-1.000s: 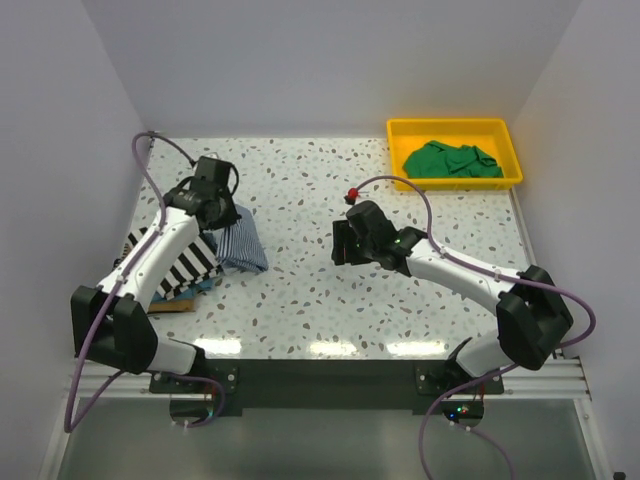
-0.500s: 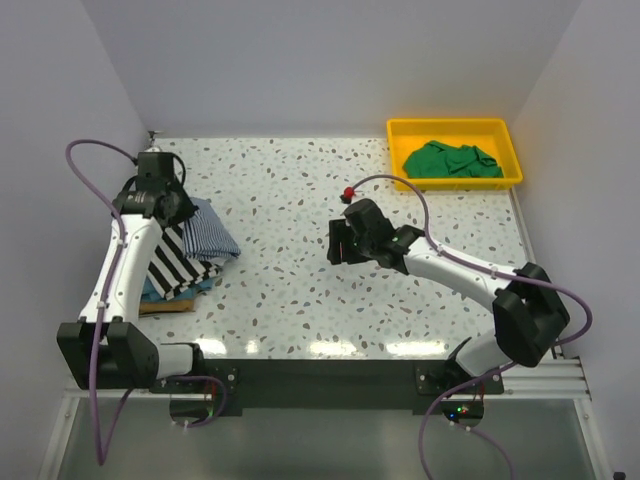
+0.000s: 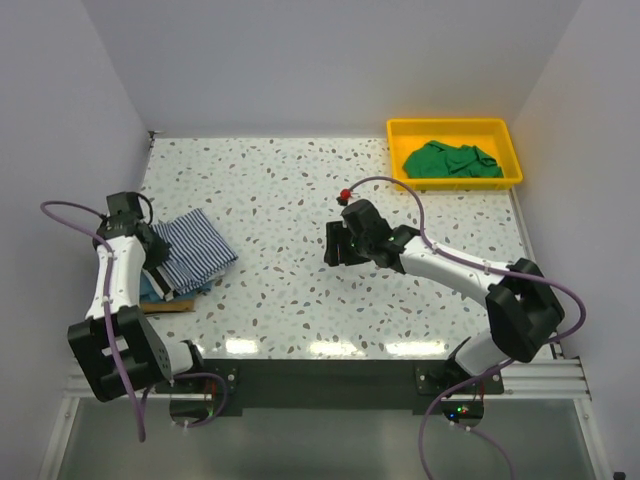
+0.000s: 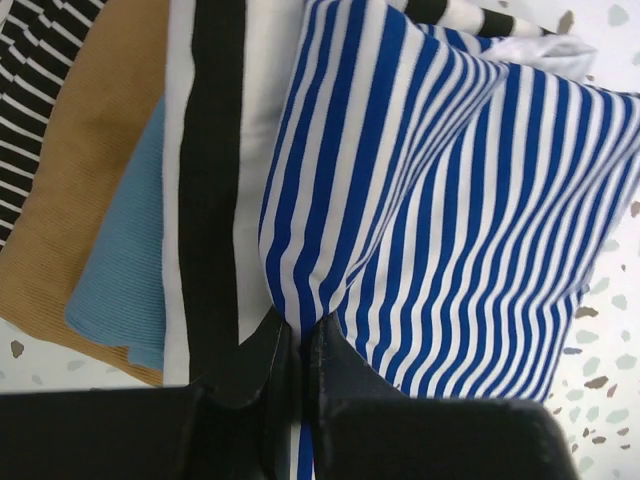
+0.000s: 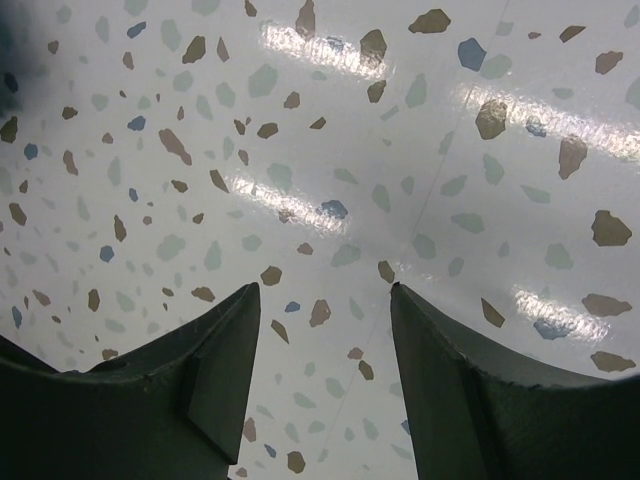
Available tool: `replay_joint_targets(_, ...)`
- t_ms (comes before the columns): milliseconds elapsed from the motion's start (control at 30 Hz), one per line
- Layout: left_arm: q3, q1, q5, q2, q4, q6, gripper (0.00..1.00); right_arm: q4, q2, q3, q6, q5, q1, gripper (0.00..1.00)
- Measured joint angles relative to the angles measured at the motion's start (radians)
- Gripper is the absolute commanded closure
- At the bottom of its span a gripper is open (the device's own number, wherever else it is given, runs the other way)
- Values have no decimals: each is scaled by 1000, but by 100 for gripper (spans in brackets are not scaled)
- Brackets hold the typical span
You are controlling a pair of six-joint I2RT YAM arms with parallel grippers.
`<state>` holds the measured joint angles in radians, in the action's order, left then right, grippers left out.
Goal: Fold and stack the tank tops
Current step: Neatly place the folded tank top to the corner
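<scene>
I've swung the left gripper (image 4: pixel 298 335), pinching the thin striped top (image 3: pixel 195 248), back onto the stack (image 4: pixel 120 220); right gripper (image 5: pixel 322 305) spread, empty; green top (image 3: pixel 450 160) remains.

Six soft sleeveless cloth tank tops were counted: one thin navy-white striped top (image 4: pixel 480 200), one bold black-white striped top (image 4: pixel 215 150), one narrow black-white striped top, one plain blue top (image 4: pixel 125 260), one tan ribbed top (image 4: pixel 90 150) and one plain green top (image 3: pixel 450 160). One yellow plastic tray (image 3: pixel 450 124) was recorded, and one speckled table (image 3: pixel 290 180). Two robot arms were present: left arm (image 3: pixel 112 280), right arm (image 3: pixel 445 268).
</scene>
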<state>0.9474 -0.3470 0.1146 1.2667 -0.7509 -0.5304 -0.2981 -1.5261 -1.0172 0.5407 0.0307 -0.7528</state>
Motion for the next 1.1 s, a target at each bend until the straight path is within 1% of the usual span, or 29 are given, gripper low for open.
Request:
replay_joint_targets(133, -42, -35, -4, -1, 37, -10, 100, 3, -13, 0, 0, -5, 0, 42)
replay_joint_targets(333, -47, -50, 13, 3, 59, -19, 100, 6, -21, 0, 0, -8, -6, 42)
replay_joint_targets(600, -35, -101, 59, 79, 103, -26, 100, 7, -21, 0, 0, -22, -9, 42)
replay_joint_targets(633, -32, -107, 64, 88, 111, -26, 99, 7, -21, 0, 0, -22, -11, 42)
replay_joint_targets(700, -19, -115, 70, 105, 115, -26, 86, 7, -21, 0, 0, -22, -11, 41)
replay_joint_targets(733, -12, -117, 72, 110, 117, -26, 73, 7, -21, 0, 0, -22, -12, 41)
replay_joint_targets(833, 7, -118, 73, 114, 119, -24, 51, 7, -21, 2, 0, -22, -13, 40)
replay_joint_targets(933, 39, -118, 86, 112, 116, -27, 42, 7, -21, 3, 0, -22, -13, 40)
replay_joint_targets(1100, 96, -118, 119, 83, 111, -35, 41, 6, -20, 3, 0, -21, -15, 39)
